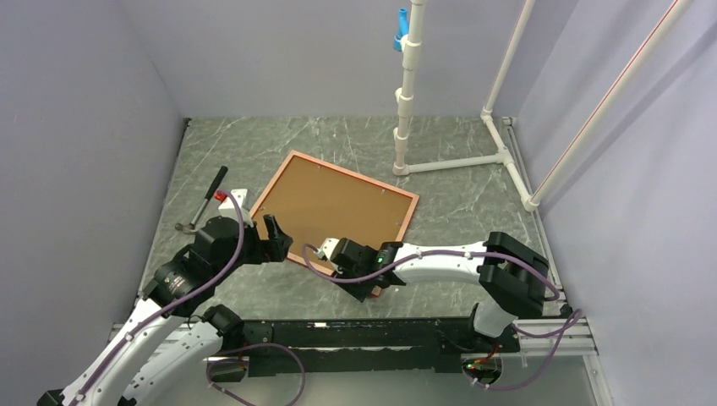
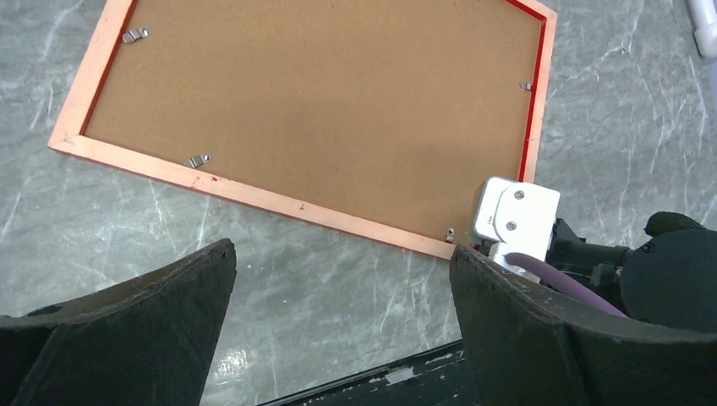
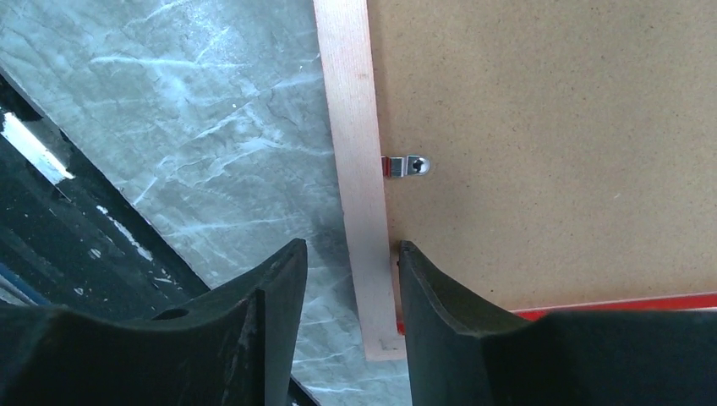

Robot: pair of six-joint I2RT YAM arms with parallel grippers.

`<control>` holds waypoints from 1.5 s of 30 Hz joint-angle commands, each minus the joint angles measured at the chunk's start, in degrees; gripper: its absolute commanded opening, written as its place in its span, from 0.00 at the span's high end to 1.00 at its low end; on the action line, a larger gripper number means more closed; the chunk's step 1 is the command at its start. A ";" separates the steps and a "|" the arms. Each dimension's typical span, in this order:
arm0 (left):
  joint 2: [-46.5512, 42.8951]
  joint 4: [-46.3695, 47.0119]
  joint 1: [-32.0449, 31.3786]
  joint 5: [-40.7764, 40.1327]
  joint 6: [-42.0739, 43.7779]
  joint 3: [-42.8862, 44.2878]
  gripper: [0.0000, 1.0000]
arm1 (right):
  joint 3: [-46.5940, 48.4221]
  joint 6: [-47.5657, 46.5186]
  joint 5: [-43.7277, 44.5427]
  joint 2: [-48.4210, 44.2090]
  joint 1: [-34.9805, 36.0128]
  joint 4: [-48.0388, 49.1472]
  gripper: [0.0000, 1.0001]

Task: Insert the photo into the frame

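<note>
While the frame (image 1: 355, 175) lies face down around the middle of the grey marbled table (image 1: 473, 220), turned so one corner points at my arm bases, I see its copper-orange back edge facing up. A brown backing board (image 2: 321, 101) sits inside it. Small metal clips (image 3: 406, 166) on the edge strip reach over the board.

My right gripper (image 3: 347, 249) is at the frame's near corner, its two fingers straddling the edge strip, one outside over the table and the other inside over the board. The jaws stand partly closed with a narrow gap between them, and from the wrist view I cannot tell whether they actually pinch the strip.

My left gripper (image 2: 342, 249) hovers just off the frame's near-left side, over bare table, jaws spread wide and holding nothing.

A black-handled tool (image 1: 203, 201) lies near the table's left edge, and a white pipe stand (image 1: 404, 110) rises toward the far right corner.
</note>
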 commanded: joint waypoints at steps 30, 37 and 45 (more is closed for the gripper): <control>1.92 7.88 0.18 9.83 31.18 10.01 0.01 | 7.37 1.71 -20.11 -13.61 -6.38 -10.51 1.00; -2.56 10.88 0.17 22.03 41.67 7.60 0.02 | 7.09 0.88 -29.66 -19.26 -13.23 -11.63 1.00; -1.52 9.46 -1.83 32.16 59.21 7.52 0.02 | 11.17 -0.25 -34.70 -19.38 -16.24 -15.17 1.00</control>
